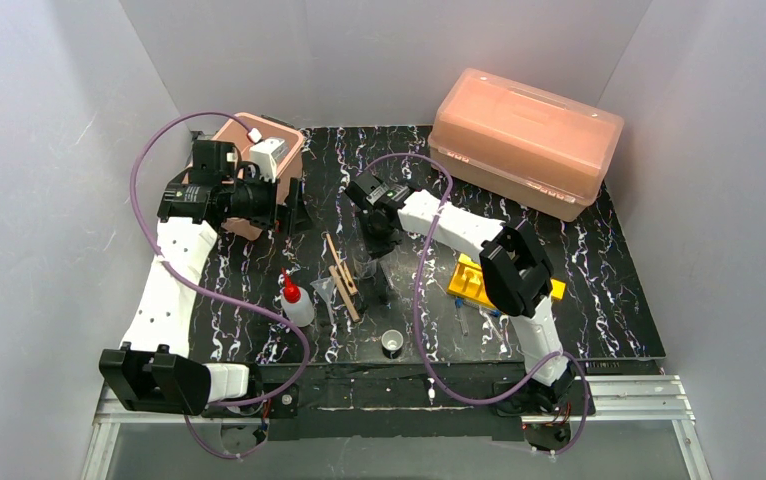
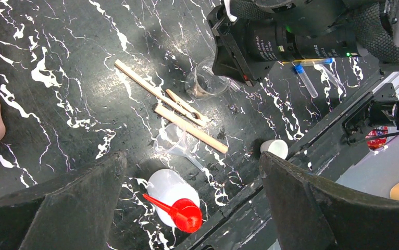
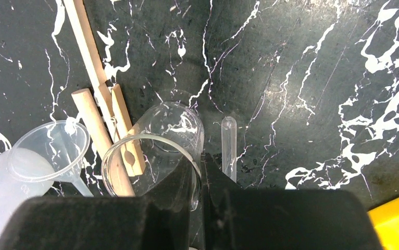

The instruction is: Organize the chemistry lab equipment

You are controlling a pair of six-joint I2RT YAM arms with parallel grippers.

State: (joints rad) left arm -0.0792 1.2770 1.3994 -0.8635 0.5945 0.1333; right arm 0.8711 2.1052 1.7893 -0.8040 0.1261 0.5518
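Pinching one glass beaker point(image 3: 171, 122), right gripper point(image 3: 200, 172), left gripper point(image 2: 191, 156) gaping, one wooden clamp, one wooden rod

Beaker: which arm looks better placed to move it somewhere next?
Right, I'd judge. The right gripper is shut on the beaker, pinching its rim, so it could probably lift it straight away. The left gripper is wide open, holds nothing, and hangs apart from it, off to the left.

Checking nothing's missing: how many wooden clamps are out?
1. One wooden clamp lies beside the beaker; a wooden rod lies alongside it, nearer the squeeze bottle. Others may be hidden.
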